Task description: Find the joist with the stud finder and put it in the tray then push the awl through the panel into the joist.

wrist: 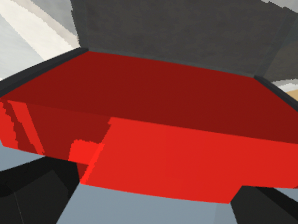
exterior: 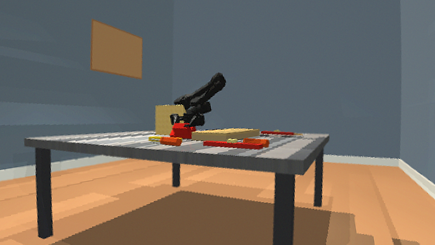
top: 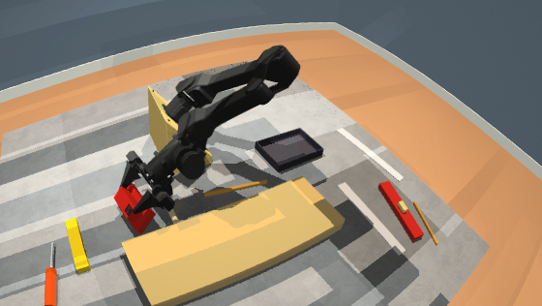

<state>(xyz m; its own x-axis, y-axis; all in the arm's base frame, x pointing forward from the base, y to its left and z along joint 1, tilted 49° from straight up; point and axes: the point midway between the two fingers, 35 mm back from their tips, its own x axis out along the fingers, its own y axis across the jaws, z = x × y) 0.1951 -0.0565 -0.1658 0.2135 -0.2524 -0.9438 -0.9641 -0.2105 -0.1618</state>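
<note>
Our hand [top: 130,198] [exterior: 182,124] [wrist: 158,163] grips the red stud finder [top: 139,218] [exterior: 183,131] [wrist: 190,155] across its width, fingers wide, probably so we can sweep it flat over the floor panel [top: 232,242] [exterior: 226,134], just beside it.

top: high, tilted steeply down over worktop [top: 29,194] [exterior: 151,148] | exterior: farther back, low, facing worktop edge and room walls | wrist: tool-mounted, very close on red block [top: 133,207] [exterior: 182,130] [wrist: 165,100] | shared by top and exterior: worktop
</note>
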